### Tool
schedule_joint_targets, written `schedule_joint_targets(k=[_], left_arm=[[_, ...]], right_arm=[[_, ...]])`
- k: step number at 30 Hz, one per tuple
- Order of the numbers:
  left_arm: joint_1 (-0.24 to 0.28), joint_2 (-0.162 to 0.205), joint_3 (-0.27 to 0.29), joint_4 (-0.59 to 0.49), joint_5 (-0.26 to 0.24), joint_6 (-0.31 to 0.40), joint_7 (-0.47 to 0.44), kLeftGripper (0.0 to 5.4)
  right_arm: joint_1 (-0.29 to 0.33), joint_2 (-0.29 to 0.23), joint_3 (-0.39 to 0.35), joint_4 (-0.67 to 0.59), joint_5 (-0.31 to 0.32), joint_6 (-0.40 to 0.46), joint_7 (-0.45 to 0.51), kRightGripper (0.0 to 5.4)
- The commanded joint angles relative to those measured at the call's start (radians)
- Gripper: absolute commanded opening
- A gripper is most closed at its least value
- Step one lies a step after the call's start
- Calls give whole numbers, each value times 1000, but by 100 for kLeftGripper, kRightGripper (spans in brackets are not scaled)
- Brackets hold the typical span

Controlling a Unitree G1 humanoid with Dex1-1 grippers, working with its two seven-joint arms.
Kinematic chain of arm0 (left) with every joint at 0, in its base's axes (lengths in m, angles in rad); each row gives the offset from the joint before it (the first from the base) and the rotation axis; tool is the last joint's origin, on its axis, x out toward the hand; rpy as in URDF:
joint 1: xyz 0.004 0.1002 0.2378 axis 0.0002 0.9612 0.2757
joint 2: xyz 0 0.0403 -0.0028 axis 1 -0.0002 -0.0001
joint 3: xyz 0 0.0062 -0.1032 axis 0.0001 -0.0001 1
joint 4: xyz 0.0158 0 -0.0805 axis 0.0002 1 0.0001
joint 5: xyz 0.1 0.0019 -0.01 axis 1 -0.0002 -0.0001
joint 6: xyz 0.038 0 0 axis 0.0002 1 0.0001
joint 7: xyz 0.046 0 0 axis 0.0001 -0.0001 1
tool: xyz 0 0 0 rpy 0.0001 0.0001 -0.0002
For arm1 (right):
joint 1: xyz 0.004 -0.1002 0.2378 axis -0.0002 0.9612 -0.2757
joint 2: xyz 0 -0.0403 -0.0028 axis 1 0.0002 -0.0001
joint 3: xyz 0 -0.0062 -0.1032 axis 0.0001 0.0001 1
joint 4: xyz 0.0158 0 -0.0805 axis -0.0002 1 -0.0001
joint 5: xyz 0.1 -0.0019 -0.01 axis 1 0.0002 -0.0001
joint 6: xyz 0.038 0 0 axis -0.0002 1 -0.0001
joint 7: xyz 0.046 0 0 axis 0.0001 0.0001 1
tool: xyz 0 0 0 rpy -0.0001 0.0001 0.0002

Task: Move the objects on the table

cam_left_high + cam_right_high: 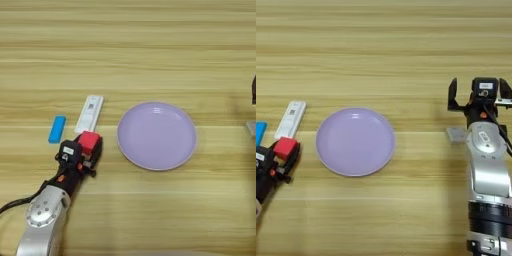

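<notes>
Left gripper [86, 148], a pair of black fingers on a silver forearm, is pinching the small red cube [89, 141] between its tips, the cube sitting at the very front of the claw and looking lifted or just at the surface of the light yellowish wooden table [150, 50]; which of the two cannot be told. Directly to the claw's right, near but apart, is lying the round lilac plate [156, 135], and that sideways line from cube to plate is the relation any coming move is hanging on: if the cube is meant for the plate, the arm is needing only a short rightward carry, with the plate's near rim the first thing to clear. That is a judgement, since the task is naming no goal.

Just ahead of the claw, a slim white rectangular device with a printed label [89, 113] is lying with its long axis running away from the robot and leaning slightly right; its near end is close beside the cube. To the claw's left and a little ahead, the small flat bright-blue rectangular bar [57, 129] is resting on the wood, long axis roughly parallel to the white device. Both are far nearer this arm than the other.

Right gripper [480, 95] is waiting well beyond the plate's far side, its fingers spread and holding nothing, with a small pale grey square piece [456, 134] on the table beside its forearm.
</notes>
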Motion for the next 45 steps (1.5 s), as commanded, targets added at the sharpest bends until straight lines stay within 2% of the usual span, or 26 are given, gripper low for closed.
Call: schedule_joint_targets(k=[1,7,11,16,24,29,45], left_arm=[[-38,-19,-3,13,-7,-10,18,227],[-123,-71,-24,23,-11,0,47,227],[-148,-99,-70,12,11,9,58,227],[-165,-111,-115,10,26,16,55,227],[-196,-117,-180,7,45,38,39,227],[-222,-112,-238,35,76,59,26,227],[-262,-81,-291,95,115,172,-6,227]], right_arm=[[-14,-8,-3,17,6,-14,7,540],[-22,-9,0,42,6,-30,8,540],[-24,-10,-1,49,7,-35,9,540],[-25,-9,1,49,8,-38,8,540],[-22,-8,1,45,7,-37,7,540],[-19,-8,1,41,7,-36,7,540],[-18,-3,6,28,4,-31,0,540]])
